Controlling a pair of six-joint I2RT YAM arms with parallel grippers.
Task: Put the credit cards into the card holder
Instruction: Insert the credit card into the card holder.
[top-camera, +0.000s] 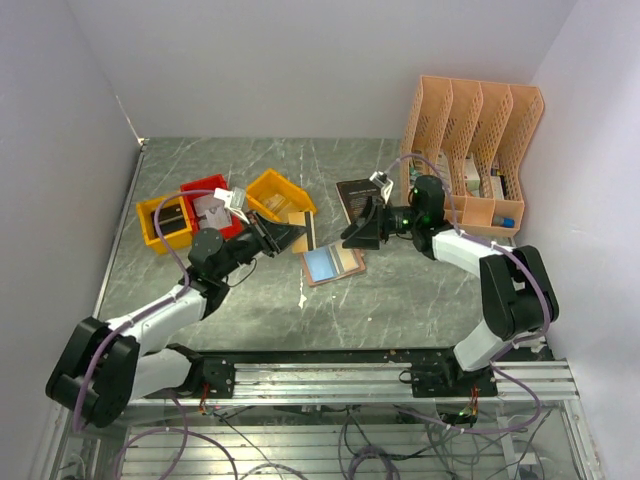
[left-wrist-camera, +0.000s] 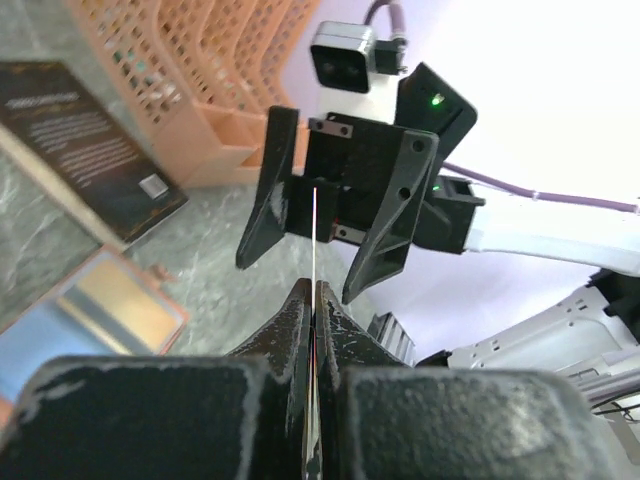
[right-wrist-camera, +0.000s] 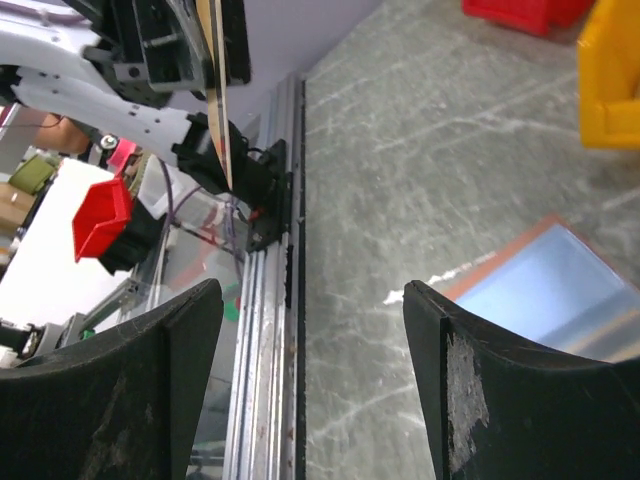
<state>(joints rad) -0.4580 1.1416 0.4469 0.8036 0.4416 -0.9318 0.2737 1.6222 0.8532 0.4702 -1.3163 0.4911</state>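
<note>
My left gripper is shut on a thin pale gold card with a dark stripe, held on edge above the table. The left wrist view shows that card edge-on between my shut fingertips. My right gripper is open and empty, facing the card from the right, its fingers short of the card's far edge. The tan-pink card holder lies open on the table below and between the grippers, with a light blue card on it. The blue card also shows in the right wrist view.
A black book lies behind the right gripper. A peach-orange file rack stands at the back right. Yellow bins and a red bin sit at the left. The table's front rail runs by the arm bases.
</note>
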